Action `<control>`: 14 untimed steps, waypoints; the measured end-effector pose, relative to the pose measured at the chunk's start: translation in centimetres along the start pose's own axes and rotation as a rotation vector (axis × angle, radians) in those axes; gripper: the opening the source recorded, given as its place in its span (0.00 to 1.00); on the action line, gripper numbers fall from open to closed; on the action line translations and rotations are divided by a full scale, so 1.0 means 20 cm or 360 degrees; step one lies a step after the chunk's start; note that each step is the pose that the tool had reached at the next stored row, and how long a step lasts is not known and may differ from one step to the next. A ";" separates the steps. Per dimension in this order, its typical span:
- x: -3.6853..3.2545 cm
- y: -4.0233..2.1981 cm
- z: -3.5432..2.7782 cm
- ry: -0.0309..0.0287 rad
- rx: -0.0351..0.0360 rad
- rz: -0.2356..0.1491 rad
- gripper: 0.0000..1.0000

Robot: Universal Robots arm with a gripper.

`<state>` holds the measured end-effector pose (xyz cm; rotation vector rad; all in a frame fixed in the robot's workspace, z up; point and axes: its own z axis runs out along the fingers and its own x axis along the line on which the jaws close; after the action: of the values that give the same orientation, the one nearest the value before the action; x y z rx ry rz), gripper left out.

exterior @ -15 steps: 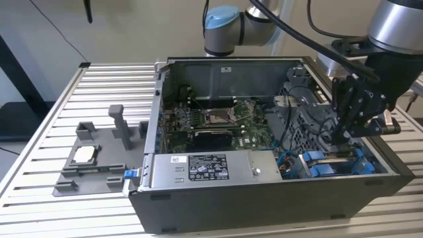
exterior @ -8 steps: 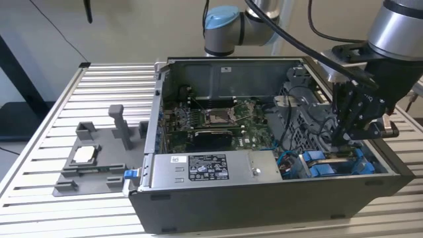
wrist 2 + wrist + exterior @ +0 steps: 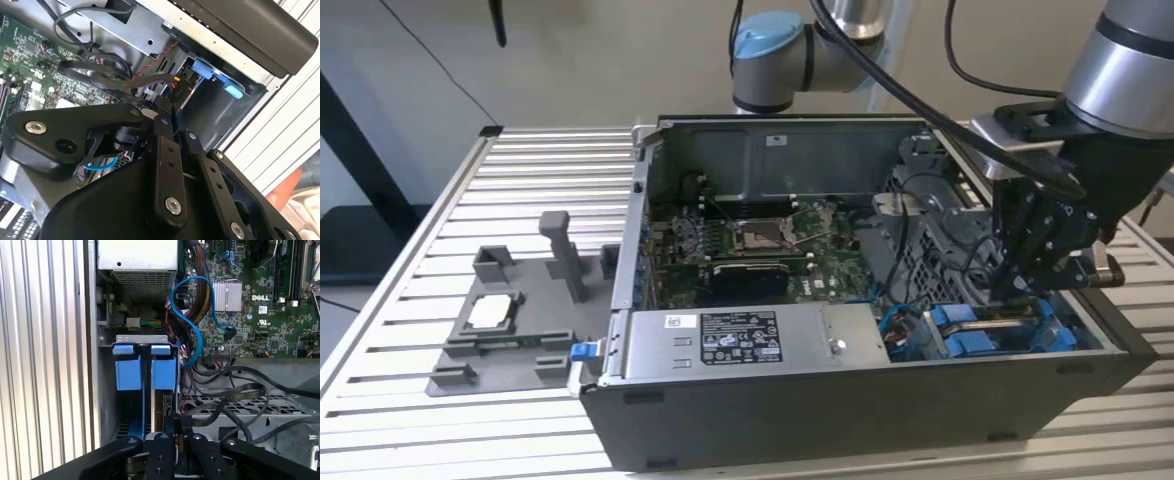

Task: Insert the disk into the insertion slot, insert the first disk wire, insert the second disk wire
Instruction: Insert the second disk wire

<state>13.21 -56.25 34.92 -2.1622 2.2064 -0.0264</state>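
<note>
An open computer case [image 3: 854,410] lies on a slatted table. In its drive bay at the exterior view's right stand two blue carrier brackets [image 3: 164,371], and the disk [image 3: 163,407] sits edge-on in the slot under one of them. My gripper [image 3: 1021,290] reaches down into the case right above this bay. In both wrist views its fingers [image 3: 161,445] are shut on the connector end of a black flat disk wire [image 3: 235,390], which loops back over the drive cage. The connector hangs just over the disk's rear edge; whether it touches is hidden.
A grey labelled power-supply box [image 3: 720,340] lies along the case's front wall. The green motherboard [image 3: 761,240] fills the middle. A blue cable [image 3: 192,320] and bundled wires crowd the space beside the bay. A grey fixture [image 3: 507,330] stands on the table [image 3: 400,420] at the exterior view's left.
</note>
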 end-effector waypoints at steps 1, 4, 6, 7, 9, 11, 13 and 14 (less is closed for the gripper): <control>0.001 0.000 0.002 0.00001 0.0000 0.0000 0.16; 0.003 0.000 0.007 0.00001 0.0000 0.0001 0.16; 0.004 0.000 0.010 -0.00002 0.0000 0.0001 0.16; 0.006 -0.001 0.011 -0.00003 0.0000 0.0001 0.16; 0.009 -0.002 0.013 -0.00002 0.0000 0.0001 0.16; 0.010 -0.003 0.015 -0.00002 0.0000 0.0001 0.16; 0.012 -0.003 0.019 -0.00010 0.0000 0.0001 0.16; 0.012 -0.003 0.022 -0.00047 0.0001 0.0002 0.16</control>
<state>13.29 -56.48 34.47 -2.1595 2.2057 -0.0236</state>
